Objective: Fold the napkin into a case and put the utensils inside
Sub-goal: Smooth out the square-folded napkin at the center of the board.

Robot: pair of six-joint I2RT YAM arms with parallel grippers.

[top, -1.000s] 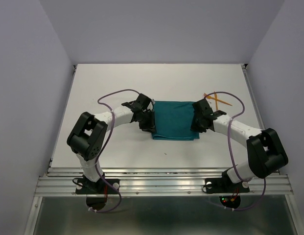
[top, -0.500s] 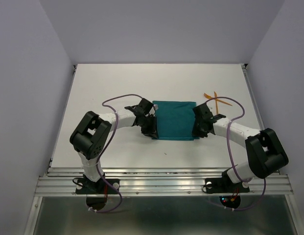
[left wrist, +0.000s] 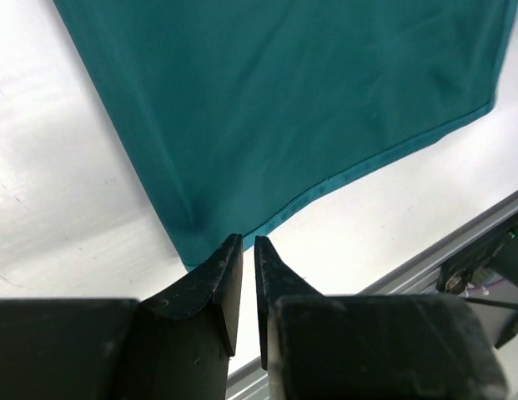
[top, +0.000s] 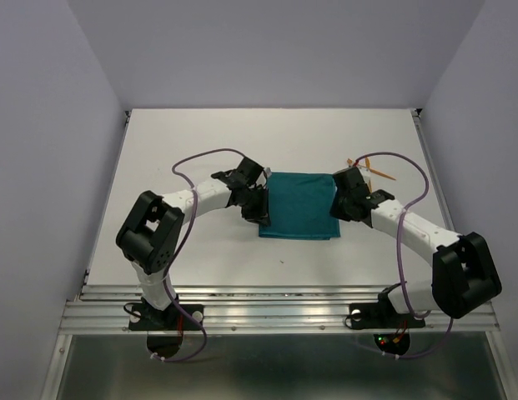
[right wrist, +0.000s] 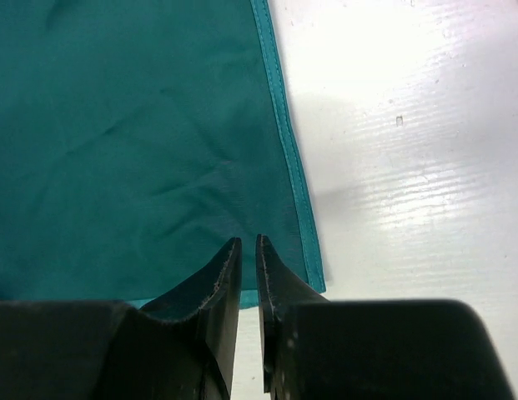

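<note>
Left gripper [left wrist: 248, 240]: jaws drawn almost together, thin slit between; tips at near-left corner of napkin [left wrist: 284, 100]; pinch on cloth cannot be told.
Right gripper [right wrist: 248, 240]: same thin slit; tips over napkin's right hem; grip cannot be told.
Napkin: folded flat, middle of table [top: 200, 142], lying directly between both grippers.
Utensils [top: 371, 169]: orange, toward far right corner; right arm nearer.
</note>
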